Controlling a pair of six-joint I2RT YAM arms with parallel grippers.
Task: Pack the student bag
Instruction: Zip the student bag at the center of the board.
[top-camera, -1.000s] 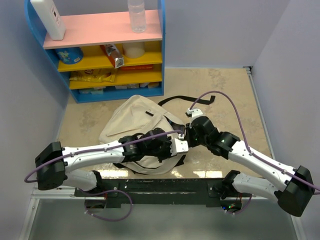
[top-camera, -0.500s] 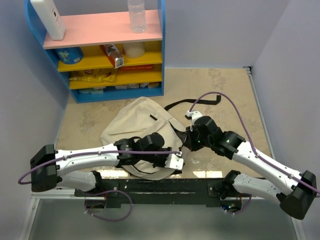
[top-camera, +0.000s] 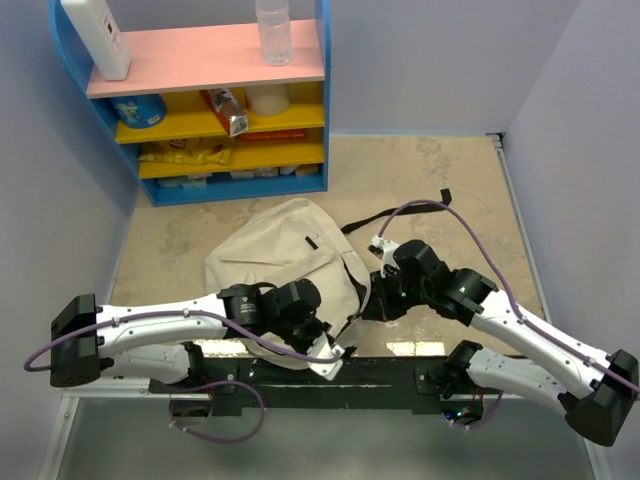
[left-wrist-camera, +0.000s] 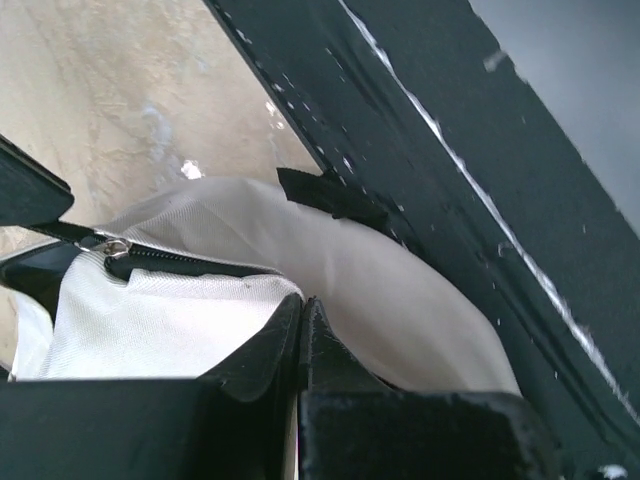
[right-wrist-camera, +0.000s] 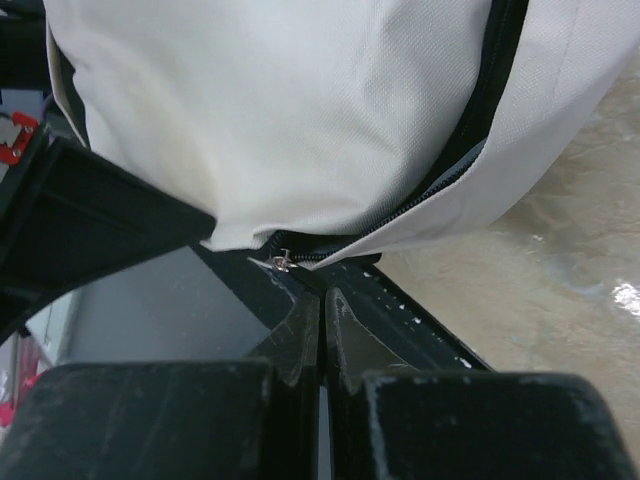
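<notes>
The student bag (top-camera: 285, 250) bulges just beyond the fingertips of the left gripper (left-wrist-camera: 303, 312) and right gripper (right-wrist-camera: 322, 300), each pinched tight on its near edge.

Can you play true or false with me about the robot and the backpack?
The student bag lies on the table in front of the shelf. True.
A clear bottle stands on the shelf's pink top. True.
The bag is blue. False: it is cream.
The left gripper and right gripper are wide open. False: both have their fingers shut.
</notes>
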